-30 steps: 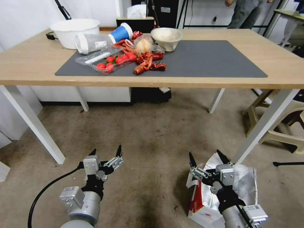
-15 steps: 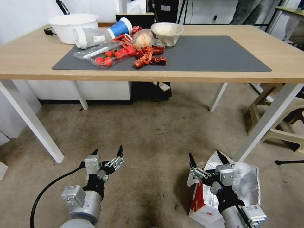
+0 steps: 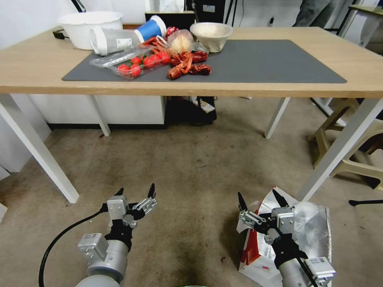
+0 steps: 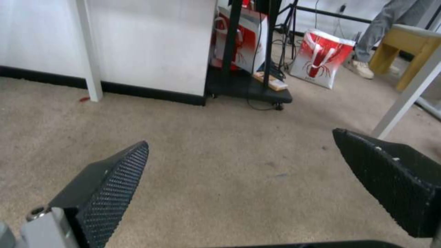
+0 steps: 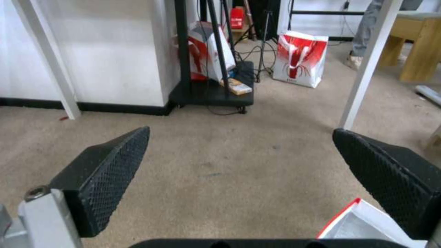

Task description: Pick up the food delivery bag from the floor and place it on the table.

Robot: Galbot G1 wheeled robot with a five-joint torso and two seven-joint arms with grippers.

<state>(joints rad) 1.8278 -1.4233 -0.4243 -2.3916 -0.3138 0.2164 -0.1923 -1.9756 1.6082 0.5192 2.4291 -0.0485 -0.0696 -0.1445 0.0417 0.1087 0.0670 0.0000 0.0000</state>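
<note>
The food delivery bag stands open on the floor at the lower right, white with a red side and silver foil inside. My right gripper hovers open over the bag's far-left rim, nothing between its fingers. A corner of the bag shows below the right gripper in the right wrist view. My left gripper is open over bare carpet at the lower left, and the left wrist view shows the left gripper empty. The table with its dark grey mat stands ahead.
A white bowl, cups, a tomato tray and crayfish crowd the mat's left half. A white table leg rises beside the bag, with a beige stool behind it. Another red-and-white bag and a black stand sit beyond the table.
The whole head picture has shifted, with the table now higher in view, so the camera has moved. Both grippers keep their open pose, and the bag stays put.
</note>
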